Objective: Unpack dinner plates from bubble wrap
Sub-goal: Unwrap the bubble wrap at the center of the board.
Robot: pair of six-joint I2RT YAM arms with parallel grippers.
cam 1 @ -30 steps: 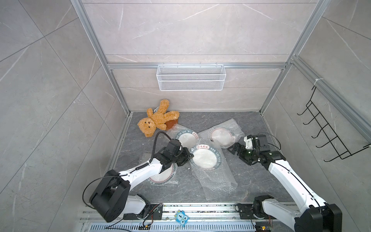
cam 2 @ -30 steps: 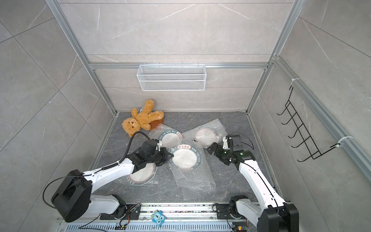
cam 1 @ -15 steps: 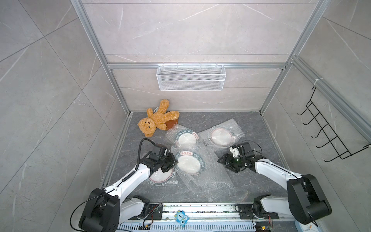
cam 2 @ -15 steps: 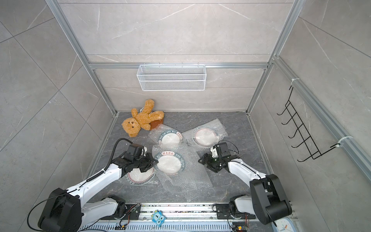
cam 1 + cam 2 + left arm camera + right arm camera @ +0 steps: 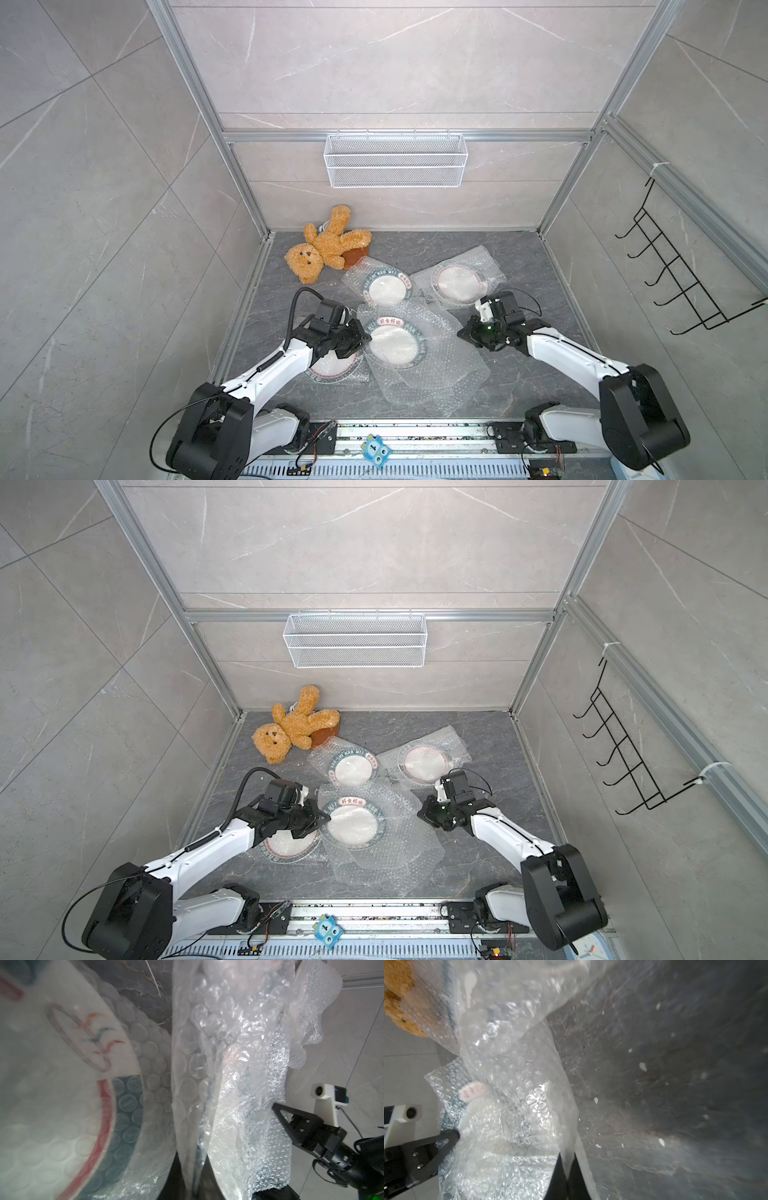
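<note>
The bubble wrap [image 5: 436, 365] [image 5: 386, 854] lies crumpled in the middle of the floor with a green-rimmed dinner plate [image 5: 392, 343] [image 5: 353, 823] inside it. My left gripper [image 5: 365, 336] [image 5: 326, 816] is shut on this wrap's left edge; in the left wrist view the film [image 5: 191, 1167] is pinched between the jaws. My right gripper [image 5: 461, 332] [image 5: 419, 812] is shut on the wrap's right edge [image 5: 566, 1159]. Two more wrapped plates [image 5: 386, 289] [image 5: 457, 284] lie behind. Another wrapped plate [image 5: 332, 368] [image 5: 62, 1064] lies under my left arm.
A brown teddy bear [image 5: 320, 253] [image 5: 400, 991] lies at the back left over a brown object [image 5: 357, 255]. A white wire basket [image 5: 395, 162] hangs on the back wall, and a black hook rack [image 5: 673, 282] on the right wall. Tiled walls close three sides.
Both arms came nearer and the middle wrapped plate shifted left and forward. The right gripper, open a second ago, has shut on the wrap's right edge.
</note>
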